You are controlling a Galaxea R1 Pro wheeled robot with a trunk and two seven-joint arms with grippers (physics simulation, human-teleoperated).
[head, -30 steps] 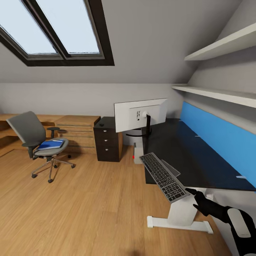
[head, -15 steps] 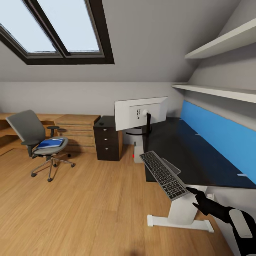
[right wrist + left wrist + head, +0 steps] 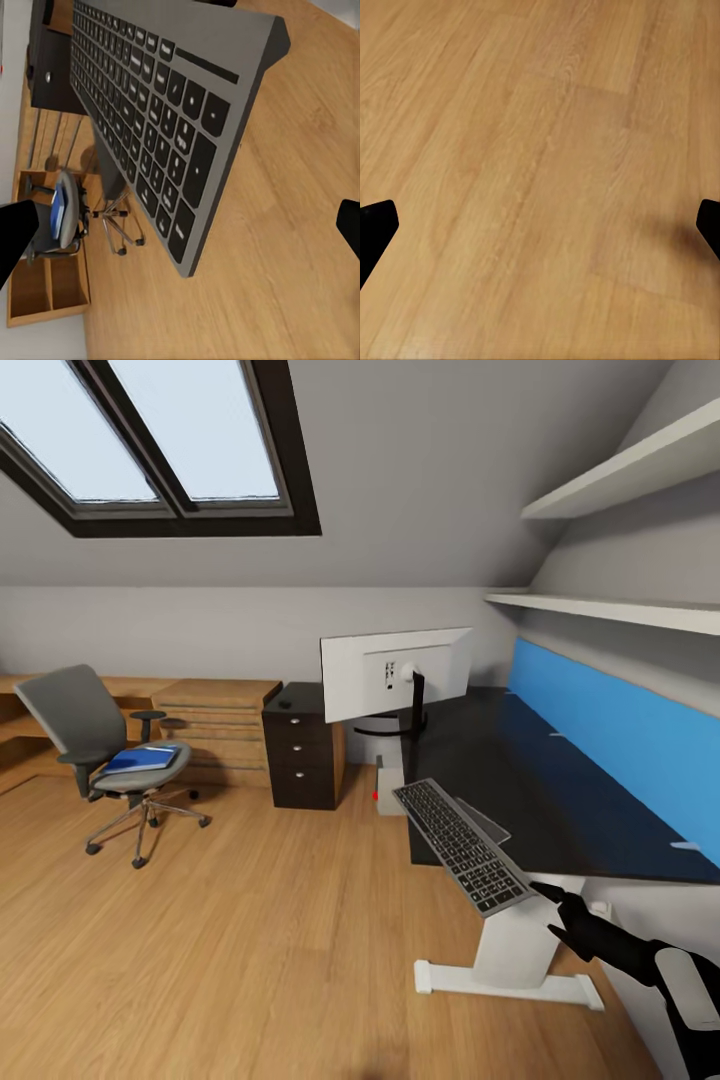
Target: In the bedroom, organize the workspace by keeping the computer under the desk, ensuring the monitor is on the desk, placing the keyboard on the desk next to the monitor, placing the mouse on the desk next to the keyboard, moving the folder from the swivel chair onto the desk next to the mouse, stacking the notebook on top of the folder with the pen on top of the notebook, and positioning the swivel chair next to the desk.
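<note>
A grey keyboard (image 3: 460, 845) (image 3: 142, 112) slants across the front left corner of the black desk (image 3: 540, 800), its near end past the desk edge. My right gripper (image 3: 550, 910) is at that near end, fingers spread wide and not clamped on it. The white monitor (image 3: 395, 675) stands on the desk's left end, back toward me. A pale computer tower (image 3: 390, 788) sits on the floor under the desk. The grey swivel chair (image 3: 85, 725) stands far left with a blue folder (image 3: 145, 760) (image 3: 60, 204) on its seat. My left gripper (image 3: 540, 225) is open over bare wood floor.
A dark drawer cabinet (image 3: 303, 755) with a small dark object (image 3: 286, 705) on top stands left of the desk. Low wooden shelving (image 3: 215, 720) runs along the back wall. White shelves (image 3: 620, 615) hang above the desk. Open wood floor (image 3: 250, 940) lies between chair and desk.
The whole picture has shifted a little, so the camera moved. The right gripper has shifted slightly right at the keyboard's near end; the keyboard keeps its place on the desk corner.
</note>
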